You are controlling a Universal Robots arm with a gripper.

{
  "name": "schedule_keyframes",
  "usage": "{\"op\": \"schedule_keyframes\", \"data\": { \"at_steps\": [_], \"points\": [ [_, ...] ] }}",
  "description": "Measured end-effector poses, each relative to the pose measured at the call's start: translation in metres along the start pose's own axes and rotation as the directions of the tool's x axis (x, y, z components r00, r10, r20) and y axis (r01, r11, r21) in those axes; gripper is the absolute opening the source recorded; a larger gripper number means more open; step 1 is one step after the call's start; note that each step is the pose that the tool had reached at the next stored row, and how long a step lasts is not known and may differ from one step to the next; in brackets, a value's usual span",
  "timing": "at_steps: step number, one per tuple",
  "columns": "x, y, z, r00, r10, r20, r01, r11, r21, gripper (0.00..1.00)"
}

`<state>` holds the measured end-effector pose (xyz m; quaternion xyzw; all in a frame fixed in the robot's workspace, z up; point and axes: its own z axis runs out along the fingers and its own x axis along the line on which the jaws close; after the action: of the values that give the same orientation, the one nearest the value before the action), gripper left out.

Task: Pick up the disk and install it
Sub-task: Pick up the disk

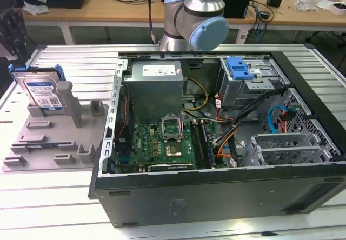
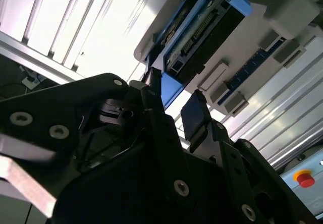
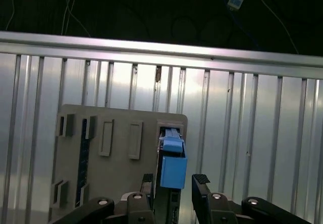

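The disk [image 1: 43, 91], a silver drive with a white-and-blue label in a blue carrier, stands on edge in a slot of the grey holder plate [image 1: 48, 134] at the exterior view's left. Both wrist views look along my gripper [image 3: 174, 182] [image 2: 174, 100] at that holder [image 3: 116, 158]. Its two black fingers [image 3: 201, 181] stand open. The carrier's blue end [image 3: 173, 168] shows in the gap between them. The disk's dark connector edge [image 2: 202, 32] lies a little beyond the fingertips. I cannot tell whether the pads touch the carrier.
An open computer case [image 1: 216, 191] lies on the slatted aluminium table [image 1: 324, 67]. It holds a grey power supply [image 1: 157, 88], a motherboard [image 1: 162, 142] and a drive bay with a blue latch [image 1: 240, 67]. The arm's base [image 1: 192, 18] stands behind the case.
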<state>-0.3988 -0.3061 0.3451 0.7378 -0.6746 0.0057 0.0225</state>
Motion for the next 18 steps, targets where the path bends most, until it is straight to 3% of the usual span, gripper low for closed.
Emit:
{"op": "schedule_keyframes", "data": {
  "at_steps": [11, 18],
  "points": [
    [0.0031, 0.0001, 0.0084, 1.0, -0.003, 0.0, 0.003, 1.0, 0.0003, 0.44],
    [-0.0037, 0.0022, 0.0121, 1.0, -0.003, 0.0, 0.003, 1.0, 0.0003, 0.44]
  ]
}}
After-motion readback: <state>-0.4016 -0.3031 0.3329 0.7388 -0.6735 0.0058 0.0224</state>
